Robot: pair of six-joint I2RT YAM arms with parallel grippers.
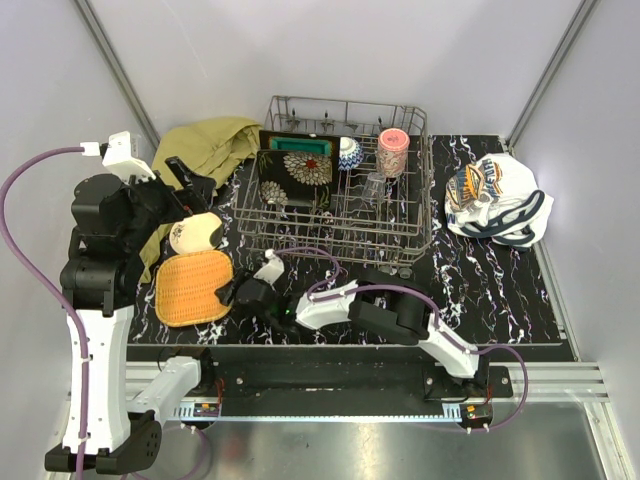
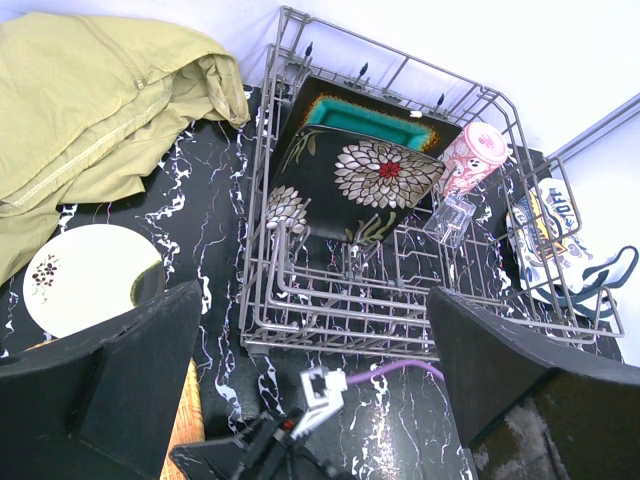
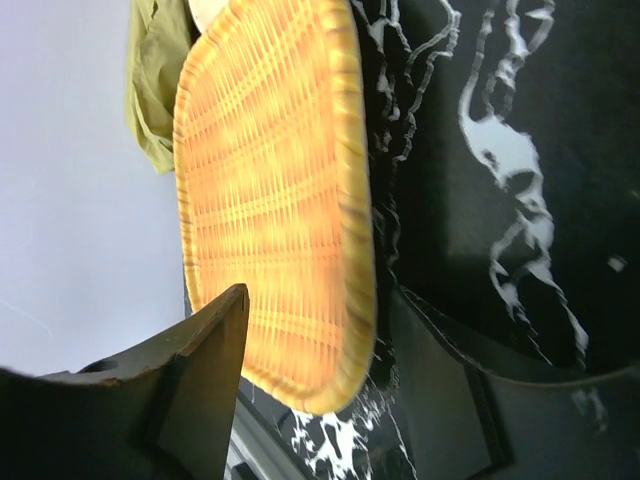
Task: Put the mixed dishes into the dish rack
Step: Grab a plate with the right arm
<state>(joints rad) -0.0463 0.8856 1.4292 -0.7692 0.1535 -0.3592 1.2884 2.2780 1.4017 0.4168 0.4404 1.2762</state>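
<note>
Top view, table read as a clock face with the arm bases at 6.

- Dish rack point(image 1: 426, 190): grey wire, at 12 on the black marbled table top point(image 1: 480, 290).
- Inside it, at its 10 to 11, we see the teal square plate point(image 2: 372, 122) on edge. The dark floral plate point(image 2: 370, 180) leans just in front of it.
- A small patterned bowl point(image 1: 349, 152) sits near the rack's 12. The pink cup point(image 1: 392, 152) is at 1, with the clear glass point(image 1: 372, 187) just on its near side.
- Orange woven-look square plate point(image 1: 193, 287): flat on the table at 8, outside the rack.
- Cream round plate point(image 2: 85, 275): at 9, just beyond the orange plate, also outside the rack.
- Olive-yellow cloth point(image 1: 205, 145): bunched at 10 to 11. The white printed cloth point(image 1: 495, 200) lies at 2.
- Left gripper point(image 2: 315, 300): raised over the 9 to 10 area, fingers spread wide with nothing between them.
- Right gripper point(image 3: 320, 300): low at 7 to 8, with a finger on either side of the orange plate's right edge. The fingers are partly spread, and we cannot tell whether they pinch the rim.
</note>
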